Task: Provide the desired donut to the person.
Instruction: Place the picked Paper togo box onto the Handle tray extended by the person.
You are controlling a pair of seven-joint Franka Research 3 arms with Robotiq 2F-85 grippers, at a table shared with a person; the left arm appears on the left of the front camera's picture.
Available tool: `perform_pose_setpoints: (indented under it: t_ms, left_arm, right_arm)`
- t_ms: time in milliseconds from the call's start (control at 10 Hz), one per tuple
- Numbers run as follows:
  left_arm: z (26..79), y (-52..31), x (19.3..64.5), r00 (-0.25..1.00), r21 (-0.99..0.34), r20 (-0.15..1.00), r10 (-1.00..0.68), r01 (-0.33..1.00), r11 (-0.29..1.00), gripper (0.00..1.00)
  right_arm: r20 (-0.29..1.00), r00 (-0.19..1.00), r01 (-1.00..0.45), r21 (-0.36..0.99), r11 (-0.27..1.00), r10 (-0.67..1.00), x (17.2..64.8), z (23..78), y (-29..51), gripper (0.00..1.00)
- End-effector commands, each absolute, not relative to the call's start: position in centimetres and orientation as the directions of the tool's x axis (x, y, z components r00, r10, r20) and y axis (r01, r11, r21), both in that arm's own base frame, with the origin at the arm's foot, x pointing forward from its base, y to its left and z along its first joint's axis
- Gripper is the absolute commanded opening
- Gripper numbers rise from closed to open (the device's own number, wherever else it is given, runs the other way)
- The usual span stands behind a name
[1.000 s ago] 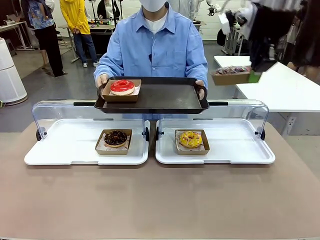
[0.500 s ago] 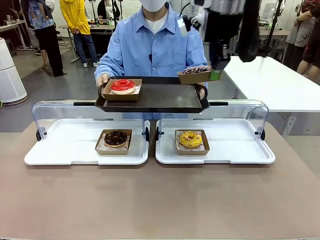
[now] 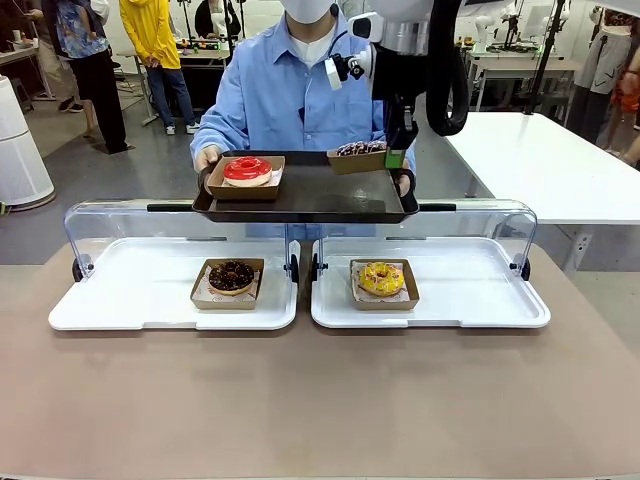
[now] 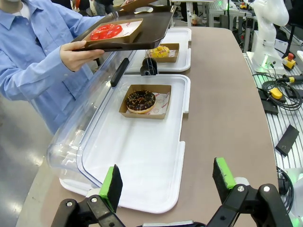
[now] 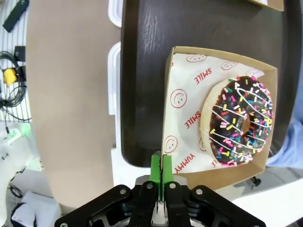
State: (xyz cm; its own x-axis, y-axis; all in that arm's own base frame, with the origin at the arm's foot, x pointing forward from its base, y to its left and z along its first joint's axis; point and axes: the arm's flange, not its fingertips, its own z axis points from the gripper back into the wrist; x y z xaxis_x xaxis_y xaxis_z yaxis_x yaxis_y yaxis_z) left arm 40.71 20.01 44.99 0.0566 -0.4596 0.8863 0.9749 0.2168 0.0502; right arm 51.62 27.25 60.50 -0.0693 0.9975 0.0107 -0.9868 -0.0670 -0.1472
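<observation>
A: Right gripper [image 5: 161, 177] is clamped on the right edge of a cardboard tray [image 5: 218, 118] carrying the sprinkled chocolate donut [image 5: 236, 123]; green pads are pinched flat together on the card wall.

B: Change over the last second?

A: The right arm has swung in from the far right, first beside the white side table, then to the black serving tray's right corner. Now the donut's tray [image 3: 358, 158] hangs just over the right far part of the black serving tray [image 3: 300, 195], which the person [image 3: 300, 90] holds in both hands above the display cases. Judgement: carry is nearly done; lowering and release remain.

B: Touching the serving tray yet?

A: Cannot tell. The right wrist view shows the cardboard overlapping the dark surface, but not whether there is a gap.

B: What does the front view add?

A: The red-glazed donut [image 3: 247, 171] already on the tray's left side, plus a dark donut [image 3: 231, 275] and a yellow donut [image 3: 381, 278] in the near cases.

B: Left arm?

A: Left gripper [image 4: 168, 182] hangs with jaws wide apart, empty, out to the left of the left white case [image 4: 142, 170].
</observation>
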Motion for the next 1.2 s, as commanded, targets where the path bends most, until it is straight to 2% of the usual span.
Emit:
perform_pose_setpoints:
  t_ms: [0, 1100]
  left_arm:
    - [45.1, 20.1, 40.6, 0.052, 0.054, 0.889, -0.455, 0.974, 0.218, 1.0]
    - [45.1, 20.1, 40.6, 0.052, 0.054, 0.889, -0.455, 0.974, 0.218, 1.0]
  right_arm:
    - [0.041, -0.065, -0.987, -0.152, -0.058, 0.997, 53.0, 59.7, 27.6, 0.02]
    - [0.088, -0.051, -0.991, -0.128, -0.039, 0.995, 54.9, 55.7, 27.3, 0.02]
